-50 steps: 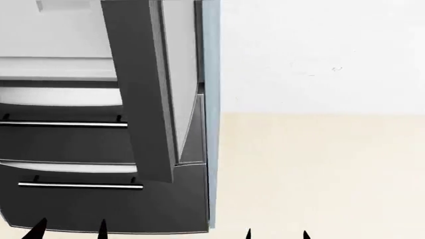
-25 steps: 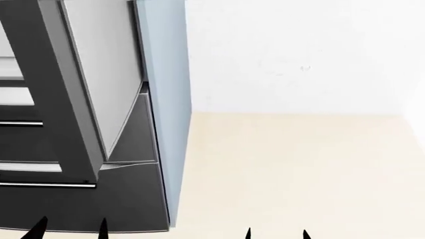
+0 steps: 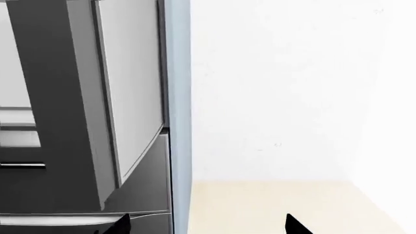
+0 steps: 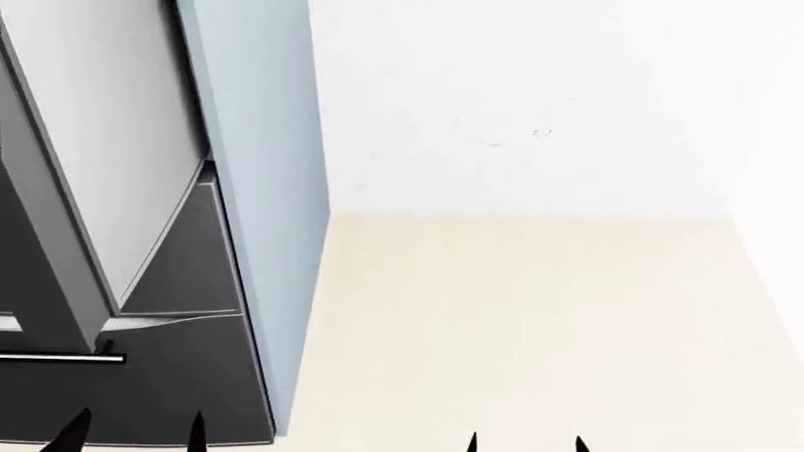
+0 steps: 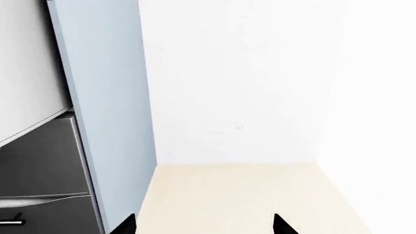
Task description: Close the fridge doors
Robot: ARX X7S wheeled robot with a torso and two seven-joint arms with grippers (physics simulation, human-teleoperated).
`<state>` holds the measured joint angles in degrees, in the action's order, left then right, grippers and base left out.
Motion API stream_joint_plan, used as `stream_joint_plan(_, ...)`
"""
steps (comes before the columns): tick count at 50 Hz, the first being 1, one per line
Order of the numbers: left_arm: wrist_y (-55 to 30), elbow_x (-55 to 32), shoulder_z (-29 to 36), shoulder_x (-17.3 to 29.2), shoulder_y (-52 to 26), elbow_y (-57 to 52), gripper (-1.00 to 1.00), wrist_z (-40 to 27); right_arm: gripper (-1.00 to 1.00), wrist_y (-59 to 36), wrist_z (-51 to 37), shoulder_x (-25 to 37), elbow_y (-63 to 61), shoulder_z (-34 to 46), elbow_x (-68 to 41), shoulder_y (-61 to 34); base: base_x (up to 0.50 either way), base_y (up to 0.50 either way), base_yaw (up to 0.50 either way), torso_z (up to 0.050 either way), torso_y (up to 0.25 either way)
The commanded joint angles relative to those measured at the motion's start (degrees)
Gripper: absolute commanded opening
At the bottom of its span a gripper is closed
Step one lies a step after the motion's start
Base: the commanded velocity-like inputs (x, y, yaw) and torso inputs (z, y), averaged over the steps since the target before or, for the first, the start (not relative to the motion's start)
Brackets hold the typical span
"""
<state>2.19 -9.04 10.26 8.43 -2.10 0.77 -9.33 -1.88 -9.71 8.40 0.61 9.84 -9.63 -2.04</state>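
Pale beige floor [image 4: 528, 330] and a white wall [image 4: 540, 104] fill the right of the head view. Both grippers show only as black fingertips at the bottom edge, the left gripper [image 4: 132, 431] and right gripper [image 4: 525, 443] spread apart and holding nothing. One fridge door [image 4: 63, 179] stands ajar at the upper left, its pale inner face showing, beside the light blue side panel [image 4: 258, 188]. Since a second ago the fridge has slid leftward in the frame.

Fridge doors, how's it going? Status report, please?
Both grippers, left and right, open, empty. Fridge door ajar, untouched. Nothing blocking it.
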Motion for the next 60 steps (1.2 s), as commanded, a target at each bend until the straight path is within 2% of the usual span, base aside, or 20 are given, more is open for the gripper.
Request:
stream_joint_plan(1, -0.4, -0.2, 0.5, 0.5, -0.2, -0.5, 1.00, -0.6, 1.00, -1.5, -0.5, 0.3, 0.1, 0.4, -0.7, -0.6, 0.50, 0.00, 0.00, 0.000, 0.000)
stream_joint_plan(5, -1.3, -2.3, 0.9, 1.1, -0.1, -1.2, 1.00, 1.3, 1.00, -1.6, -0.7, 0.4, 0.1, 0.5, -0.9, -0.6, 0.50, 0.00, 0.00, 0.011, 0.004)
stream_joint_plan(60, -1.0, -3.5, 2.9, 2.5, -0.8, -0.8, 1.00, 0.0, 1.00, -1.4, -2.6, 1.9, 0.1, 2.2, -2.4, -1.1, 0.50, 0.00, 0.00, 0.050, 0.029)
